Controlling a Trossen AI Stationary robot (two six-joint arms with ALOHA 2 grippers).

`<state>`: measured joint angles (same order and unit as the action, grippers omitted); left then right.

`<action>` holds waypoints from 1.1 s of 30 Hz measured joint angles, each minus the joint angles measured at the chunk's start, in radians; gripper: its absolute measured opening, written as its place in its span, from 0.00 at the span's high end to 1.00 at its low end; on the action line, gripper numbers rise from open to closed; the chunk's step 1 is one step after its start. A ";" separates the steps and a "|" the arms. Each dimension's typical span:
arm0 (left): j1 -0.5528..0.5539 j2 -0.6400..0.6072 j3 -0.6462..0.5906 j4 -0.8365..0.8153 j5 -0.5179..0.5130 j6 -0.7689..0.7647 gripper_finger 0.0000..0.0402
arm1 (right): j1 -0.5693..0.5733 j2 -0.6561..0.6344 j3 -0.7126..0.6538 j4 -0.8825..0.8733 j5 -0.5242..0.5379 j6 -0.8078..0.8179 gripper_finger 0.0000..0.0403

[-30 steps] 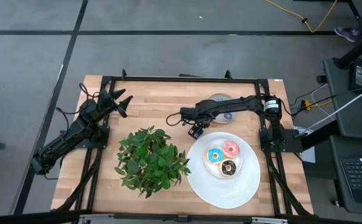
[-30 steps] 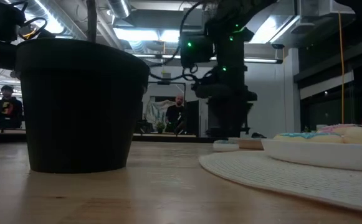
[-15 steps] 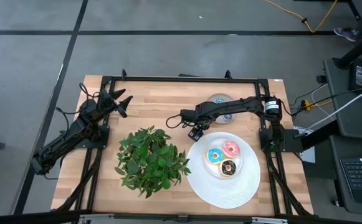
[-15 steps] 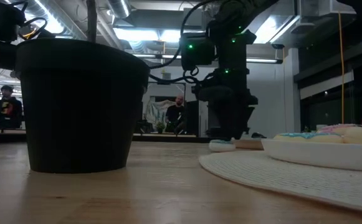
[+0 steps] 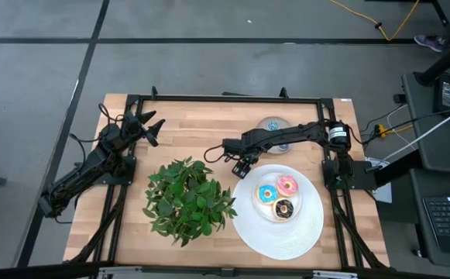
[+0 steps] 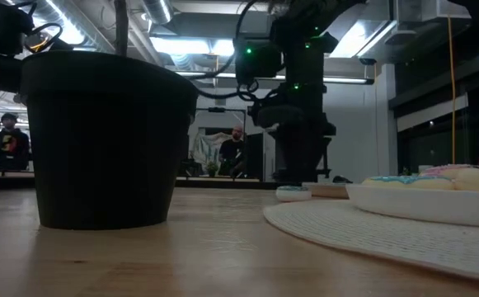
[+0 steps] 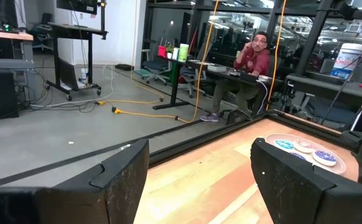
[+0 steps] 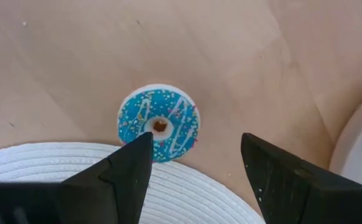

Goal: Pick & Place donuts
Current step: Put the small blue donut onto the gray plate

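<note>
Spread wide and holding nothing, my right claw (image 8: pixel 193 180) hangs over the middle of the worktop (image 5: pixel 186 128), just off the far-left edge of the white woven mat (image 5: pixel 279 229). Below my fingers (image 8: pixel 121 177) a tiny blue-iced donut (image 8: pixel 159 122) lies flat on the wood, touching the mat's rim. Three bigger donuts, light blue (image 5: pixel 267 194), pink (image 5: pixel 287 184) and dark brown (image 5: pixel 284 208), sit on a white plate on the mat. More tiny rings rest in the grey dish (image 5: pixel 273 124) near the far edge. My left claw (image 5: pixel 149 129) waits parted at the far-left corner, beyond the potted plant (image 5: pixel 187 200).
</note>
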<state>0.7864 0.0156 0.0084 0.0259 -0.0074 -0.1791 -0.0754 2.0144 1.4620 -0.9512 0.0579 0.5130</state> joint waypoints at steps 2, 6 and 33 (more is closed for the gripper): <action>0.000 0.000 0.000 0.000 0.000 0.000 0.33 | 0.002 0.000 -0.001 0.000 0.001 0.000 0.39; 0.000 0.000 0.000 0.000 0.000 0.000 0.33 | 0.004 0.000 -0.027 0.019 0.001 0.001 0.39; 0.000 0.000 0.000 0.000 0.000 0.000 0.33 | 0.004 0.000 -0.066 0.096 -0.006 -0.026 0.73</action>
<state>0.7864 0.0156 0.0082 0.0257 -0.0073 -0.1791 -0.0715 2.0144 1.3961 -0.8555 0.0521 0.4870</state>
